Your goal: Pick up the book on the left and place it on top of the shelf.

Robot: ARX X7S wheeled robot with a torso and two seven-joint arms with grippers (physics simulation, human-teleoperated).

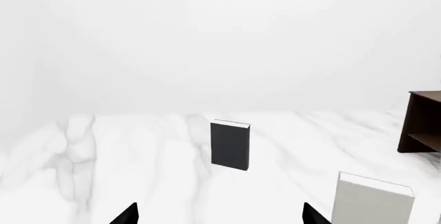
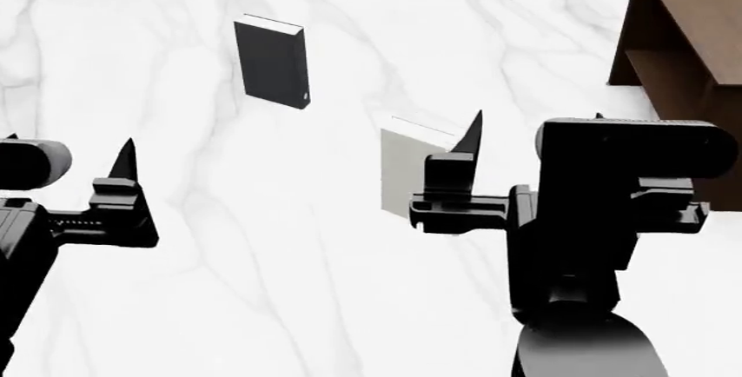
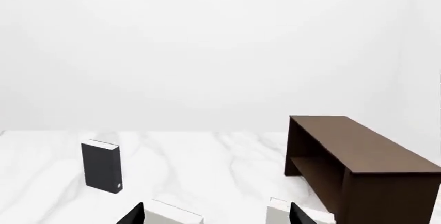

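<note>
So we're basically at square one here. The thin black hardcover book with white page edges [image 2: 273, 62] is standing upright on the white marble-look tabletop [image 2: 232, 290], off toward the far left, untouched and well apart from both arms. You can even spot the tiny pale mark at its lower corner in the head view.

Our left gripper [image 1: 219, 214] is pointed pretty much straight at it: in the left wrist view the book sits between the two black fingertips [image 1: 127, 213], which are spread wide with nothing between them. It's well short of the book though. Our right gripper [image 3: 217, 213] is spread apart and empty too, hovering near a pale grey-white book [image 2: 412, 168] that stands just in front of it. That one isn't ours. The right wrist view shows what looks like a second pale book [image 3: 279, 211] low in its frame, cut off, so we can't say much about it.

The dark brown wooden shelf unit with flat boards [image 3: 358, 157] is over on the right side of the table, top board bare as far as we can see.

So nothing's done yet, we'd say. Left to do: reach, grab, lift, carry across, and set it down on top.
</note>
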